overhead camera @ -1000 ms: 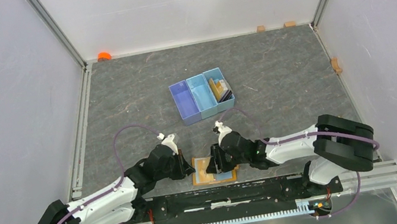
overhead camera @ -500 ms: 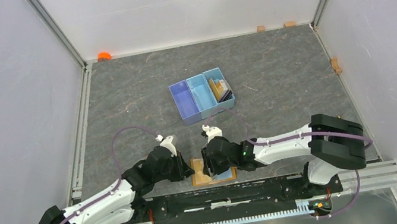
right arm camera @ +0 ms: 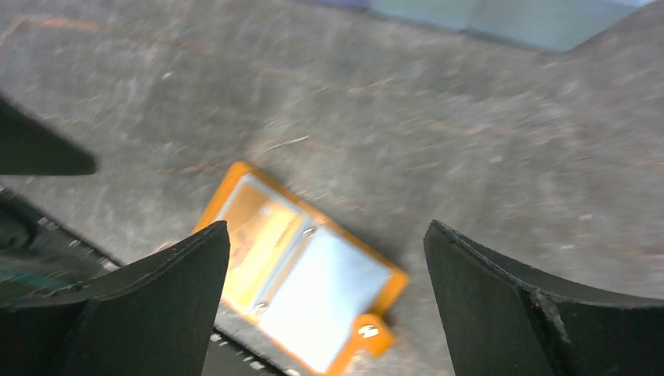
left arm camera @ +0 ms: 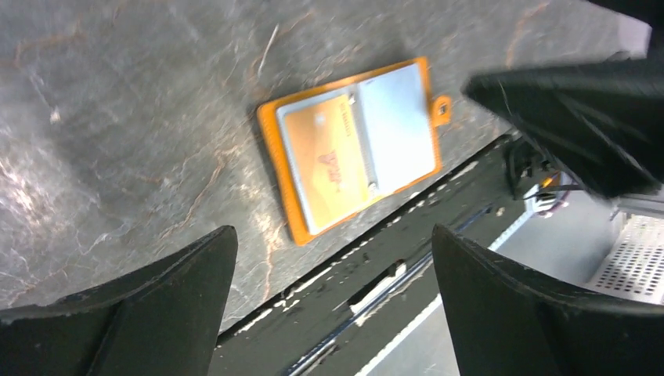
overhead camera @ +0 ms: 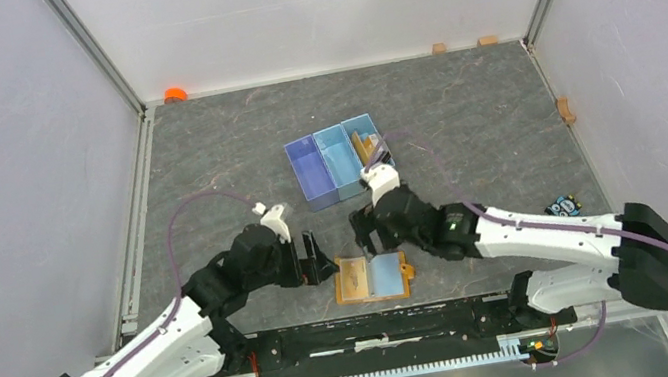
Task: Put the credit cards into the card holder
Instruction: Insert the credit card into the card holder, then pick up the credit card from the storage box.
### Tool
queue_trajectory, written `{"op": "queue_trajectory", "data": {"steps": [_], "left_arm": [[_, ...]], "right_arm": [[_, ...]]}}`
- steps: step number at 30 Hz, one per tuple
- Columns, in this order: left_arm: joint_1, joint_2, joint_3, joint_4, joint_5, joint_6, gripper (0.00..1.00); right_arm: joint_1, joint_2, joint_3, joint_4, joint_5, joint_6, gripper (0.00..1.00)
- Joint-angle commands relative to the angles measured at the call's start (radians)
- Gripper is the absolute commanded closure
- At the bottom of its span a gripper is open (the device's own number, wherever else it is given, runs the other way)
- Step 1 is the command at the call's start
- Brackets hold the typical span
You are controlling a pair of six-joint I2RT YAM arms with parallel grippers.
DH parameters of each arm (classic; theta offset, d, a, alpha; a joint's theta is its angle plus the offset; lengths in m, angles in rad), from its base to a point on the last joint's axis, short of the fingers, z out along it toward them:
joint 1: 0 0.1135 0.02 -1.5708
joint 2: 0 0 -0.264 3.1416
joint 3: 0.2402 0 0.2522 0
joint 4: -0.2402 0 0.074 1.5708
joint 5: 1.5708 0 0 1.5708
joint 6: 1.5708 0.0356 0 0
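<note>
The orange card holder (overhead camera: 373, 278) lies open and flat near the table's front edge. A gold-yellow credit card (left arm camera: 329, 160) sits in its left panel, and its right panel (left arm camera: 399, 125) is light blue. My left gripper (overhead camera: 315, 264) is open just left of the holder, touching nothing. My right gripper (overhead camera: 365, 235) is open above and behind it, also empty. In the left wrist view the holder (left arm camera: 356, 149) lies ahead of the left gripper (left arm camera: 333, 231). In the right wrist view the holder (right arm camera: 301, 274) shows between the spread fingers of the right gripper (right arm camera: 325, 225). More credit cards (overhead camera: 370, 148) stand in the tray's right compartment.
A blue three-compartment tray (overhead camera: 338, 163) stands at mid-table behind the grippers. A small black-and-blue gadget (overhead camera: 565, 206) lies at the right. An orange piece (overhead camera: 175, 94) and small wooden blocks (overhead camera: 438, 47) sit along the far edge. The black front rail (overhead camera: 382, 328) runs just below the holder.
Both grippers have opened and drawn back from the card holder. It now lies open, slightly farther right. The right arm has swung away, and the gadget now shows.
</note>
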Motion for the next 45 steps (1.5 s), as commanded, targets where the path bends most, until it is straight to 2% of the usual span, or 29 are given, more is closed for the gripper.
{"op": "queue_trajectory", "data": {"steps": [1,5,8,11,15,22,30,42,45], "left_arm": [[0.063,0.058,0.185,-0.111,0.082,0.158,0.0],[0.183,0.139,0.314,-0.181,0.124,0.319,0.0],[0.291,0.182,0.343,-0.168,0.164,0.391,0.0],[0.342,0.187,0.354,-0.159,0.147,0.417,0.0],[0.359,0.154,0.335,-0.157,0.111,0.429,0.0],[0.362,0.173,0.327,-0.171,0.108,0.442,0.0],[0.364,0.181,0.326,-0.168,0.13,0.44,0.0],[0.364,0.179,0.325,-0.167,0.144,0.437,0.0],[0.363,0.18,0.324,-0.167,0.148,0.436,0.0]], "right_arm": [[-0.173,-0.05,0.047,-0.039,-0.048,-0.238,0.02],[-0.359,-0.003,0.119,-0.011,-0.151,-0.392,0.02],[-0.482,0.083,0.194,0.028,-0.27,-0.462,0.02],[-0.566,0.192,0.294,0.045,-0.383,-0.508,0.02],[-0.651,0.37,0.441,0.028,-0.446,-0.525,0.02],[-0.685,0.607,0.633,0.01,-0.517,-0.538,0.02],[-0.711,0.758,0.736,-0.018,-0.553,-0.513,0.02],[-0.794,0.696,0.688,-0.053,-0.542,-0.499,0.07],[-0.797,0.675,0.682,-0.054,-0.548,-0.5,0.12]]}}
